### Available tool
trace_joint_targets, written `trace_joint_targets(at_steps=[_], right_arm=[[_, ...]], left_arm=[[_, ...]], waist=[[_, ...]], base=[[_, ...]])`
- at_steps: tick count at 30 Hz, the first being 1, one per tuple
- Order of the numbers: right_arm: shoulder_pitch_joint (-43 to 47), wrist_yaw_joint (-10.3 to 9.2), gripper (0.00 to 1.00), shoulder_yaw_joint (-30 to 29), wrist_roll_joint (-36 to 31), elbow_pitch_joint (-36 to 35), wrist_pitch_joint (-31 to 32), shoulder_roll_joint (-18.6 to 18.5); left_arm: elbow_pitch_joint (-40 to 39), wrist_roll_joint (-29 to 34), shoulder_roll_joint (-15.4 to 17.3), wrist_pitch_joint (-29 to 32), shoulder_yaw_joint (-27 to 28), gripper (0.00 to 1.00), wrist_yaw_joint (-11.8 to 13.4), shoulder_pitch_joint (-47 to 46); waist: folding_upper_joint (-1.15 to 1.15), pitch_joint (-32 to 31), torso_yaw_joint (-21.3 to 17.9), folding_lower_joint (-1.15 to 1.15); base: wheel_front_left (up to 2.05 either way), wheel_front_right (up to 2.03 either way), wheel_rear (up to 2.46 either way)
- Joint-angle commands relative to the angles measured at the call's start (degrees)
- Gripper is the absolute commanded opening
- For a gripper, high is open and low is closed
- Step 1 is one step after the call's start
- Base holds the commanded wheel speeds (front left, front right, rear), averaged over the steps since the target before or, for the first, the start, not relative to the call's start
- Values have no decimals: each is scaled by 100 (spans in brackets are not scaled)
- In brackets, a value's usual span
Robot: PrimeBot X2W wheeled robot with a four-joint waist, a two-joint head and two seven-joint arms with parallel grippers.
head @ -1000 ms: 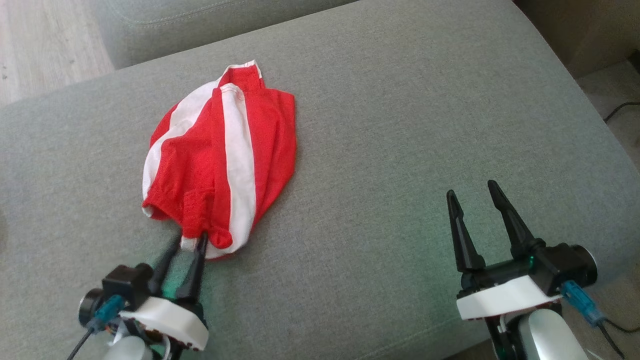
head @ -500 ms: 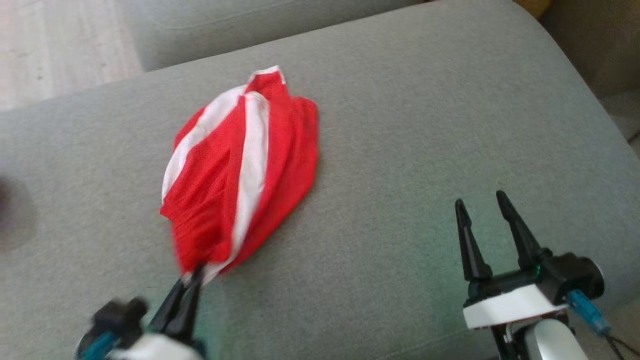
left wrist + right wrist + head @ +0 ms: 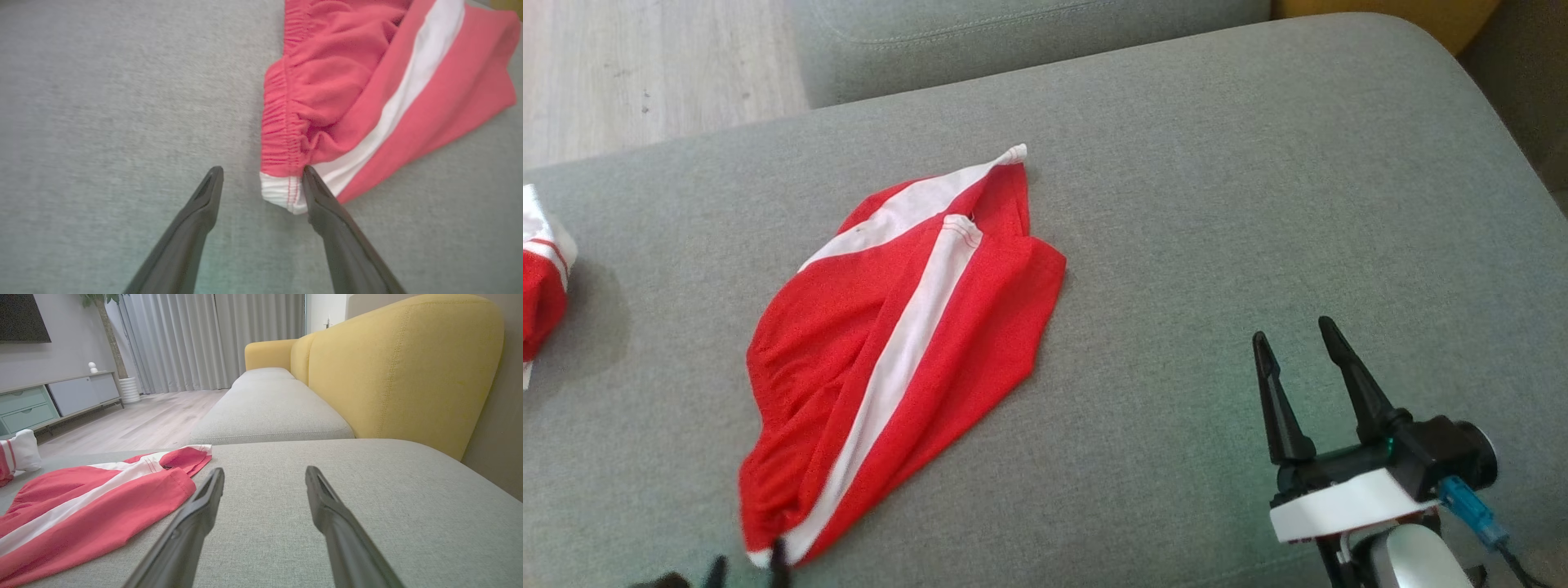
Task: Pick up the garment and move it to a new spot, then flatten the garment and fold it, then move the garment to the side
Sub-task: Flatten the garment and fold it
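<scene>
Big grey sofa seat [image 3: 1217, 204] out in front, and the red shorts [image 3: 890, 343] lie on its left half, loosely spread, with folds bunched along the near side. A second red-and-white garment [image 3: 539, 286] sits at the far left edge, well apart.

The shorts' long axis runs on a diagonal. The elastic waistband [image 3: 282, 122] is at the near-left end and the leg hems [image 3: 1013, 155] point away to the far right.

The left gripper [image 3: 261, 175] stands with fingers spread wide at the waistband's white corner, gripping nothing. The right gripper [image 3: 1294, 331] is just as wide, empty, hovering over bare cushion well to the right.

I'd say the relocation is done and flattening is up. Next comes a pinch at the waistband and a pull to smooth those wrinkles.
</scene>
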Motion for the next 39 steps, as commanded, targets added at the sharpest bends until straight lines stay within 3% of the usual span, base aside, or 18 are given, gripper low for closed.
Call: trace_joint_targets(at_steps=[1,6,14,20,28,33,39], right_arm=[[-187,44,100,101,-6,-177,-63,-18],[-155,44,100,77,-4,-172,-63,-18],[-336,44,100,219,70,-212,-63,-18],[-474,44,100,216,96,-263,-63,-18],[-692,44,100,280,261,-313,-63,-18],[-717,44,100,276,331,-301,-63,-18],[-693,44,100,257,351,-283,-63,-18]], left_arm=[[-205,70,108,-14,384,100,225,-179],[-950,482,285,-82,728,100,883,-343],[-1584,1023,467,351,442,100,1157,-1068],[-1320,1139,388,645,-247,100,654,-2179],[547,1259,1,713,-872,100,8,-3939],[1447,1409,-4,583,-890,100,-6,-4454],[1954,1432,-12,448,-932,99,-62,-4633]], waist=[[0,17,-22,0],[0,60,-85,0],[0,280,-397,0],[0,702,-634,0],[0,1088,-981,0],[0,1135,-1123,0],[0,1085,-1159,0]], base=[[0,0,0],[0,0,0],[0,0,0],[0,0,0],[0,0,0],[0,0,0],[0,0,0]])
